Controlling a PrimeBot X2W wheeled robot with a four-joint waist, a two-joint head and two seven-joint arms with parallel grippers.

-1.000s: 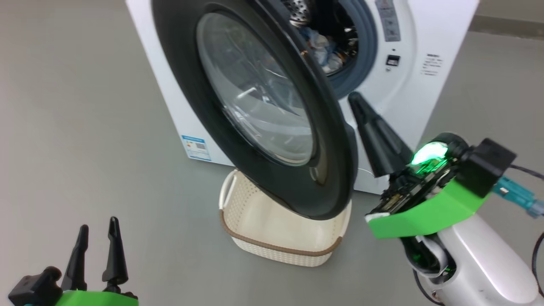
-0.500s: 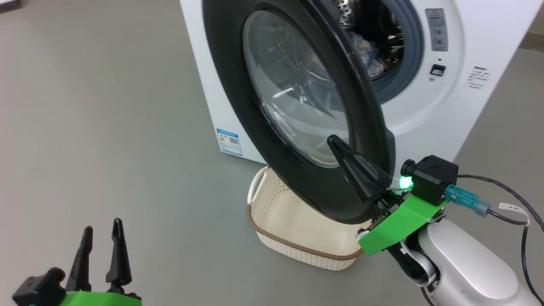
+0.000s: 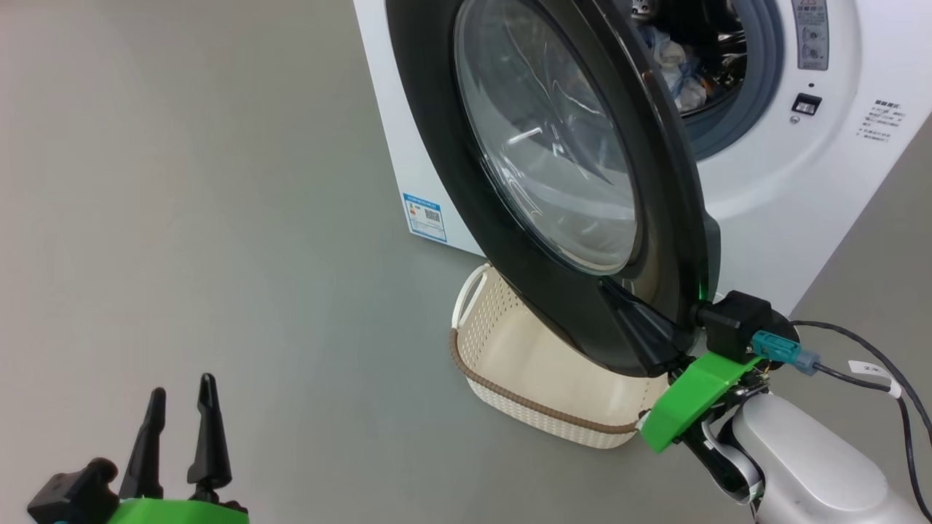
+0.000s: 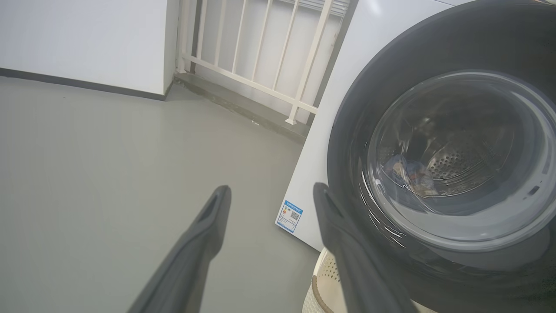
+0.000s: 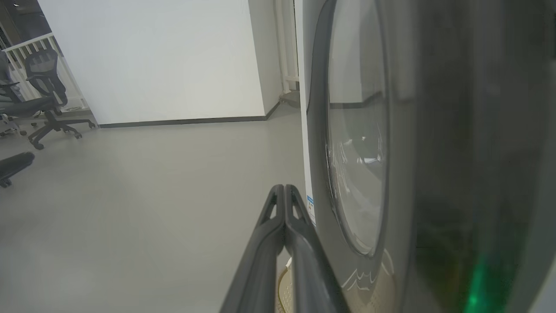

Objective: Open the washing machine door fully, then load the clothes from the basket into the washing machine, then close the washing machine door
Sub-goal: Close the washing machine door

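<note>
The white washing machine (image 3: 757, 196) stands at the upper right, and the washing machine door (image 3: 451, 145), glossy black with a glass bowl, hangs partly open across its front. Light-blue clothes (image 3: 673, 62) lie in the drum and also show through the glass as clothes (image 4: 410, 174). Below the door sits the cream basket (image 3: 510, 342), nothing visible inside it. My right gripper (image 3: 610, 290) is shut and lies against the lower outer face of the door (image 5: 391, 174); right gripper (image 5: 284, 189) holds nothing. My left gripper (image 3: 182, 387) is open at the lower left, left gripper (image 4: 271, 193) far from the door.
Grey floor (image 3: 218, 218) stretches to the left of the machine. A blue label (image 3: 424, 216) marks its lower front corner. A white railing (image 4: 260, 52) and a wall stand behind it. An office chair (image 5: 43, 100) is far off across the room.
The head camera has swung, sliding the machine to the right in the picture. My shut right gripper came round the door's free edge onto its lower outer face. The left gripper stays open and still.
</note>
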